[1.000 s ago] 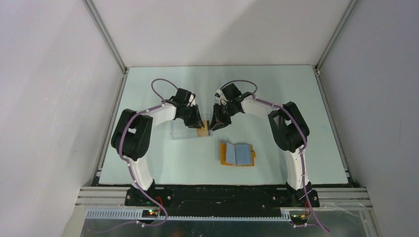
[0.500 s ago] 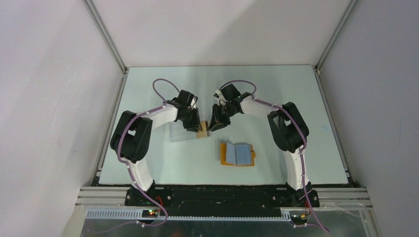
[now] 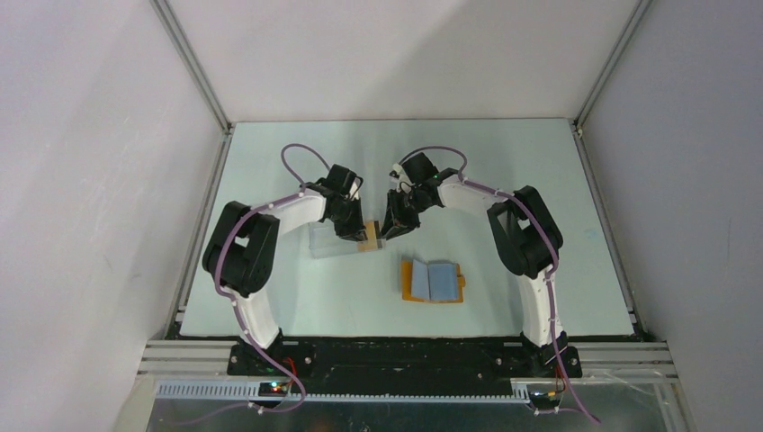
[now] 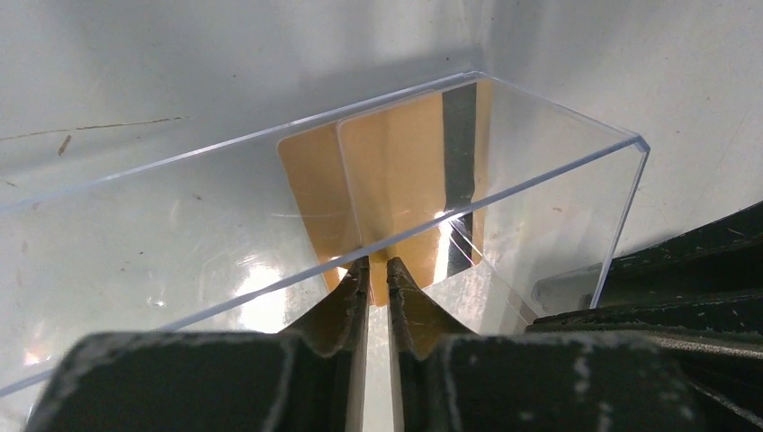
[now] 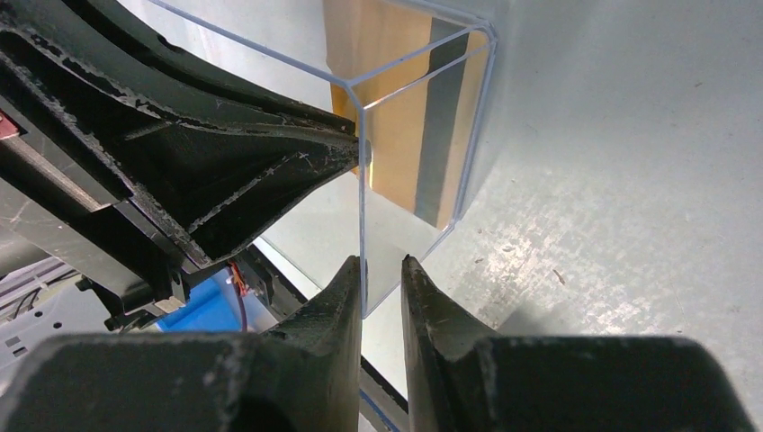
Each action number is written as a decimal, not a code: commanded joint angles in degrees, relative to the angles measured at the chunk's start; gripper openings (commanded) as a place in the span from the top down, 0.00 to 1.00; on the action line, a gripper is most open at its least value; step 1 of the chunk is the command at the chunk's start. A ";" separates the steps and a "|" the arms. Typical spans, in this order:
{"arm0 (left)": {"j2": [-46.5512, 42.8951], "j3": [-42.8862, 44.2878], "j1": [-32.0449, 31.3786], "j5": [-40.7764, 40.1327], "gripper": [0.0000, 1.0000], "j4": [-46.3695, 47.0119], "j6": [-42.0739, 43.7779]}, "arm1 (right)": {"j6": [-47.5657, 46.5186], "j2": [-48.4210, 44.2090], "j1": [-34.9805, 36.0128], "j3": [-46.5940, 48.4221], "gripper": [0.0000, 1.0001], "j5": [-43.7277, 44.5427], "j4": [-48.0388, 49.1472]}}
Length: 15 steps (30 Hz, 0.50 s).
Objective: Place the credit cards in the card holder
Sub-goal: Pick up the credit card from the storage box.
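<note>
The cards [image 4: 396,171] sat inside the clear case [image 4: 576,207], mid-table. The right gripper [image 5: 381,270] pinched its end wall. The left gripper [image 4: 378,270], almost pressed together, met its rim, grip unclear. The holder [image 3: 432,282] lay open nearer.

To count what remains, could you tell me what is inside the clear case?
Tan-orange credit cards sit at one end of the clear case; two overlapping cards show. Any more behind them are hidden.
</note>
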 commanded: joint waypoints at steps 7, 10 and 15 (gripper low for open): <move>-5.92 2.16 -1.09 2.26 0.92 2.03 -2.00 | 0.21 0.54 0.96 0.07 0.89 0.48 -0.51; -6.58 1.87 -1.11 2.08 0.93 2.02 -2.24 | 0.21 0.63 0.93 0.12 0.89 0.34 -0.53; -7.53 1.64 -1.11 1.82 0.93 2.03 -2.44 | 0.14 0.64 0.94 0.03 0.89 0.30 -0.60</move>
